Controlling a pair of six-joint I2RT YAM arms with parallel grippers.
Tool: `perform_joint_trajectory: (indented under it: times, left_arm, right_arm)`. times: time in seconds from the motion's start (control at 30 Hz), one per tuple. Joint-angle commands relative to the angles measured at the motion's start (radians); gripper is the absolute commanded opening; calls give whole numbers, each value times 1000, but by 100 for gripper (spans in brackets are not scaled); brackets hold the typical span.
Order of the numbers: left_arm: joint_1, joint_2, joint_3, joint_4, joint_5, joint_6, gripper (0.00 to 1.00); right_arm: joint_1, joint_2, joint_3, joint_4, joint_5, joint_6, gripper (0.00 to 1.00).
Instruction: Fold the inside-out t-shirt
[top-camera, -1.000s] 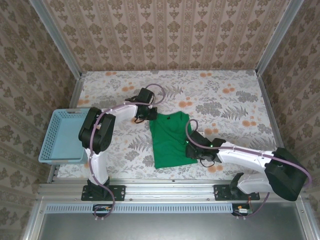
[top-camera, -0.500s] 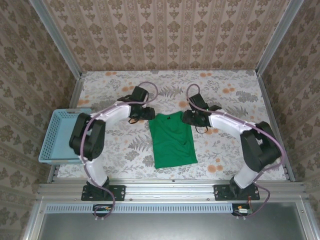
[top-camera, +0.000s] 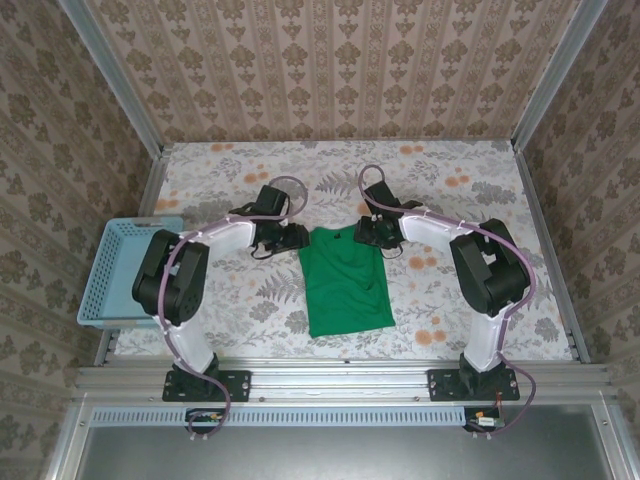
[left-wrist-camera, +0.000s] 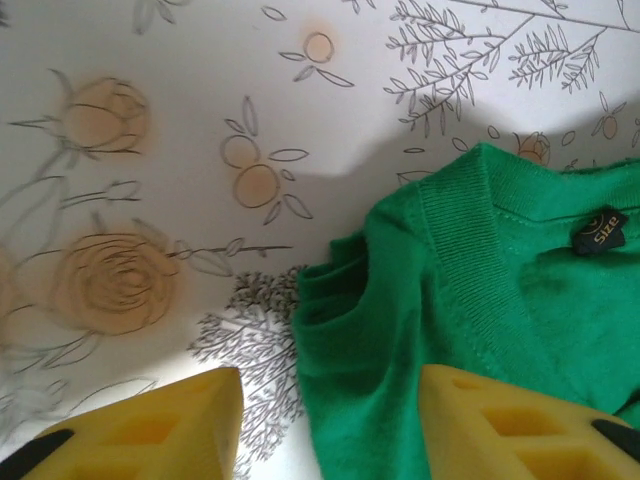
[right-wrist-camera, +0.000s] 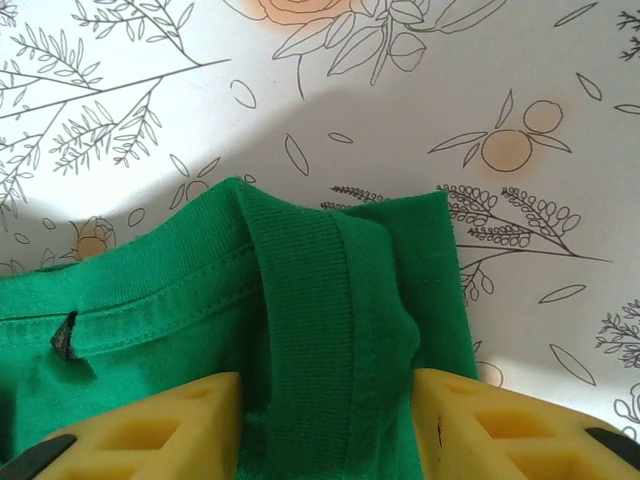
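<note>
The bright green t-shirt (top-camera: 345, 285) lies flat as a narrow strip at the centre of the flowered counter (top-camera: 470, 210), collar toward the top of the frame. The left gripper (top-camera: 297, 238) is at its upper-left corner and the right gripper (top-camera: 367, 235) at its upper-right. In both wrist views the yellow fingers (left-wrist-camera: 170, 425) stand moderately apart, with cloth beside the ribbed collar (right-wrist-camera: 300, 300) between them, unpinched. A light-blue basket (top-camera: 125, 270) sits at the left edge.
</note>
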Motion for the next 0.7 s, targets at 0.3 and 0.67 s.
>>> perform_joint_trajectory:
  times: [0.3, 0.67]
  left_arm:
    - [-27, 52, 39, 85, 82, -31, 29]
    - [-76, -125, -38, 162, 56, -44, 0]
  right_arm:
    - [6, 17, 32, -8, -38, -34, 21]
    - [23, -192, 24, -99, 53, -87, 4]
